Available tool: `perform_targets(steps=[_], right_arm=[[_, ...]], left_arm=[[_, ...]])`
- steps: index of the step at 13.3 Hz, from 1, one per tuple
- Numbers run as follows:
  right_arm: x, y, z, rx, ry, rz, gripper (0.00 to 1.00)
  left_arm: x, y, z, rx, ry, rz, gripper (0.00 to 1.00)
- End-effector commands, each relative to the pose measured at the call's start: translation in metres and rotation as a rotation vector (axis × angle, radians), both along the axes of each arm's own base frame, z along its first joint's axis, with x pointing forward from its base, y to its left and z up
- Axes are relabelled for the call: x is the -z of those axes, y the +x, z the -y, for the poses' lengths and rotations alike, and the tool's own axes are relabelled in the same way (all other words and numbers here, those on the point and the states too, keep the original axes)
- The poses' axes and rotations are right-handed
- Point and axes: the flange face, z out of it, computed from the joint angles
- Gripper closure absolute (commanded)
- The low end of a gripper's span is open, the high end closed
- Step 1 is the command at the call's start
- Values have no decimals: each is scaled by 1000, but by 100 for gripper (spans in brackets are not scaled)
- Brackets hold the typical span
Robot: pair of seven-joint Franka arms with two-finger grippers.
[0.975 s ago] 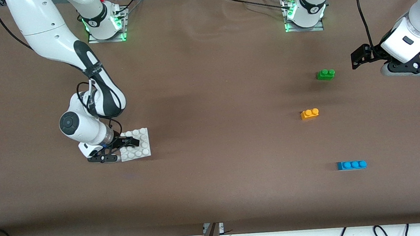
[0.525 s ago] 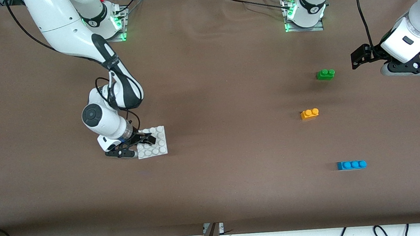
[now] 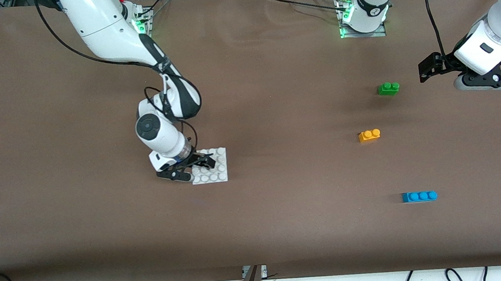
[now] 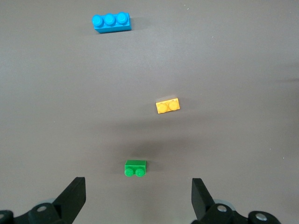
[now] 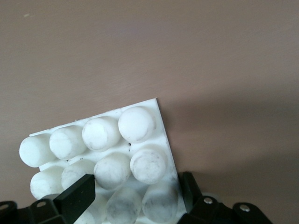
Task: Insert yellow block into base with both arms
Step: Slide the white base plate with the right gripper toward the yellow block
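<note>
A brown-covered table (image 3: 284,227) carries four plastic toy pieces, with a white jointed robot arm at each end.

The right arm's black two-finger claw (image 3: 198,164) sits low toward the right arm's end of the table. It is down on the edge of the base (image 3: 215,172), a flat square white plastic plate with a grid of round studs. In the right wrist view one finger is over the plate and the other at its edge, with several studs of the base (image 5: 135,123) showing between them.

The left arm's claw (image 3: 428,67) hangs in the air above bare table at the left arm's end, its fingers (image 4: 72,196) spread wide with nothing between them.

The yellow block (image 3: 369,135), a small orange-yellow plastic brick with two round studs, lies on the table well apart from the base, toward the left arm's end. A small green two-stud brick (image 3: 388,88) lies farther from the front camera than the yellow block. A longer blue three-stud brick (image 3: 419,196) lies nearer to it.
</note>
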Motion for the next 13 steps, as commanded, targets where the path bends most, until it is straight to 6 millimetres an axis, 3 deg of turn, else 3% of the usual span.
perform_targets(steps=[1,7,13], right_arm=[[17,-5,-47,48,22,0,15],[20,-43,-115,43,42,-2,15],[22,-76,-157,-16,53,14,15]], left_arm=[[-6,3,0,12,1,-4,0],[-5,3,0,12,1,-8,0],[-5,3,0,13,1,-8,0]])
